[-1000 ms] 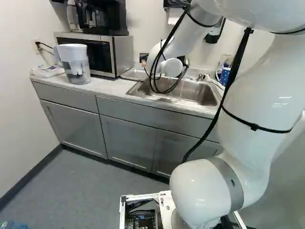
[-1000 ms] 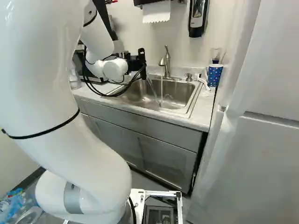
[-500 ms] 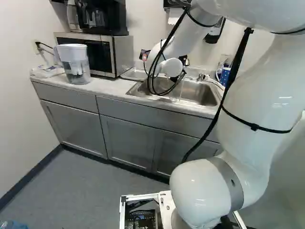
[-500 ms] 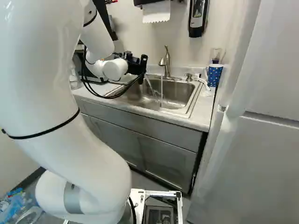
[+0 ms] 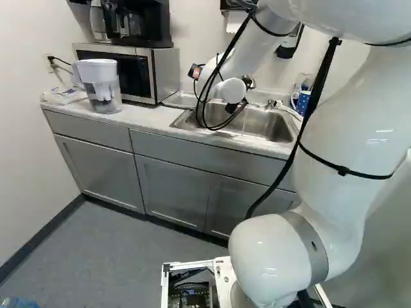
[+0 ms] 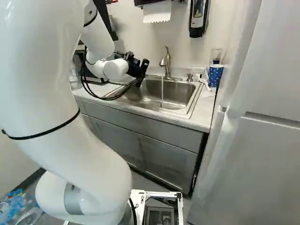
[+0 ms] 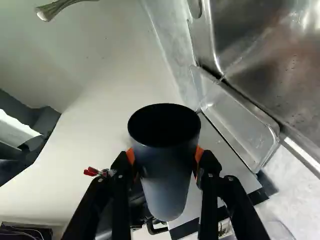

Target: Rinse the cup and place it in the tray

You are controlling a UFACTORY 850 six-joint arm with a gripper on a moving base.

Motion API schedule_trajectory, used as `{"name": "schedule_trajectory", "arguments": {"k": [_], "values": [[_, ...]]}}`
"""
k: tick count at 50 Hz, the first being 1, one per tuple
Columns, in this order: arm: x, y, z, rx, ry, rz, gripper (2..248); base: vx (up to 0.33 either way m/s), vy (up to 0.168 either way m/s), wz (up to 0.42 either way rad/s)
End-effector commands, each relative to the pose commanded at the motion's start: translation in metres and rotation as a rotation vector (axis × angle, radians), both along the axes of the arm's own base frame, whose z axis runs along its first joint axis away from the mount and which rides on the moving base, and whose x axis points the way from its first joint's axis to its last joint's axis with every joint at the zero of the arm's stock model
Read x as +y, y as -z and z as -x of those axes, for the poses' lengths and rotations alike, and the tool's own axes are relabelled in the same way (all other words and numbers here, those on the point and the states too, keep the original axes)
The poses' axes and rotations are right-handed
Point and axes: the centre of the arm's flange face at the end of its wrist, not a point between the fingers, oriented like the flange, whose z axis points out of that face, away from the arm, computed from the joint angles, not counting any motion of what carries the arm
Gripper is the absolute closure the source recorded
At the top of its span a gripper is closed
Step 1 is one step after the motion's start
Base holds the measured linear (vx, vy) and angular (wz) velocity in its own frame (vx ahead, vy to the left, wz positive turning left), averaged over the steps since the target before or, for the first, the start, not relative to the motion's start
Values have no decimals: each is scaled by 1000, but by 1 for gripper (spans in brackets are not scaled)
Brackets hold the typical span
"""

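Observation:
At the left rim of the sink (image 6: 187,110), my gripper (image 6: 137,70) hangs tilted in the right base view; its fingertips are hard to make out there. In the wrist view my gripper (image 7: 166,159) is shut on a dark cup (image 7: 167,175), one orange pad on each side. The cup's open mouth faces the camera, and its inside is too dark to read. Beside the cup, a clear tray (image 7: 240,127) lies along the sink's edge. A thin stream of water runs from the faucet (image 6: 167,61) into the sink, apart from the cup.
A blue dotted cup (image 6: 215,75) stands right of the sink. Left of it are a microwave (image 5: 131,70) and a water pitcher (image 5: 103,86). A soap dispenser (image 6: 198,18) and paper towels (image 6: 157,11) hang above. A tall white cabinet front (image 6: 253,150) stands at the right.
My gripper has tilted round beside the sink with the cup in it. The slanting second stream that fell near the gripper is gone; only the faucet's stream shows. The base has stayed put.

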Motion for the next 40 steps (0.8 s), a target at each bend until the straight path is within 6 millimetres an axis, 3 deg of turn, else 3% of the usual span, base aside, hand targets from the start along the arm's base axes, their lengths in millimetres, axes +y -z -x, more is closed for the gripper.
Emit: {"name": "schedule_trajectory", "arguments": {"k": [40], "values": [[0,0,0,0,0,0,125,0,0,0]]}}
